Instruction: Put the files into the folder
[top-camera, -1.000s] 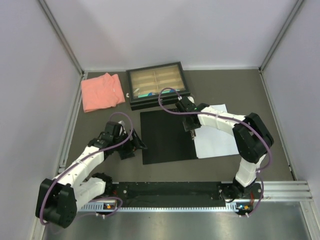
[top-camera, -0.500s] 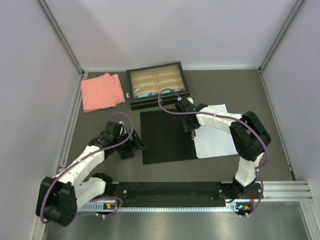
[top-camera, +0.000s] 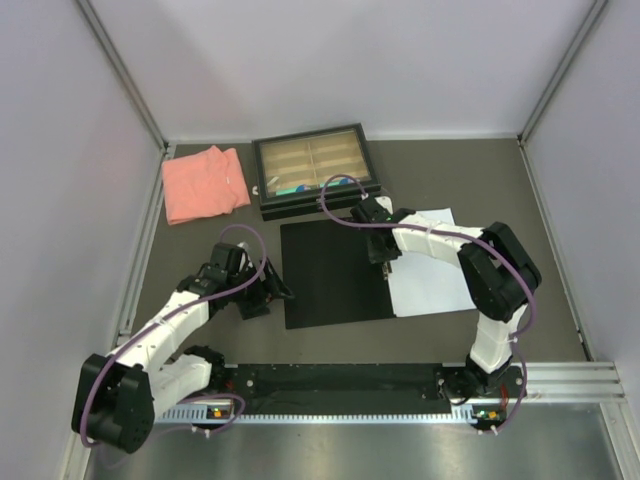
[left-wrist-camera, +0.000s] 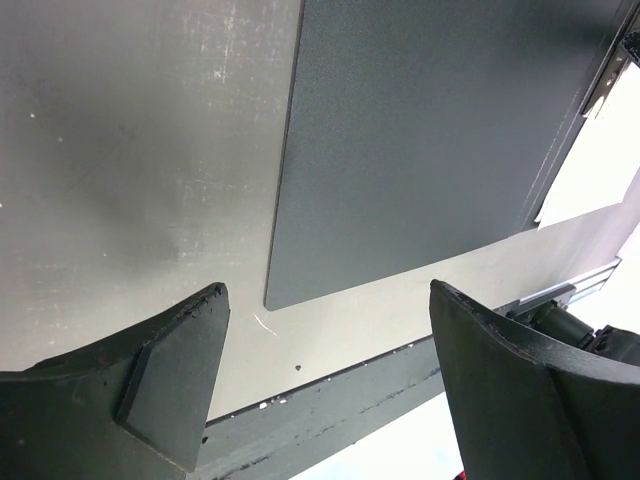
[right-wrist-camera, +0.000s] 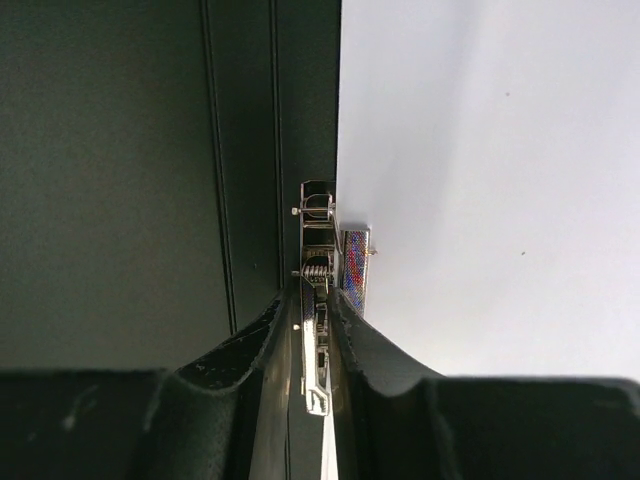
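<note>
The folder (top-camera: 335, 272) lies open in the middle of the table with its matte black inside up. White sheets, the files (top-camera: 432, 268), lie on its right half; I cannot make out any print on them. My right gripper (top-camera: 383, 262) is at the folder's spine and is shut on the metal spring clip (right-wrist-camera: 318, 230) there, with the black panel (right-wrist-camera: 120, 180) to its left and white paper (right-wrist-camera: 480, 150) to its right. My left gripper (top-camera: 276, 292) is open and empty, low over the table by the folder's left edge (left-wrist-camera: 430, 130).
A folded salmon-pink cloth (top-camera: 204, 183) lies at the back left. A black-framed tray with tan compartments (top-camera: 314, 168) stands behind the folder. A black rail (top-camera: 340, 385) runs along the near edge. Walls close in both sides.
The right arm has lowered slightly, its gripper staying on the clip. The left arm has not moved.
</note>
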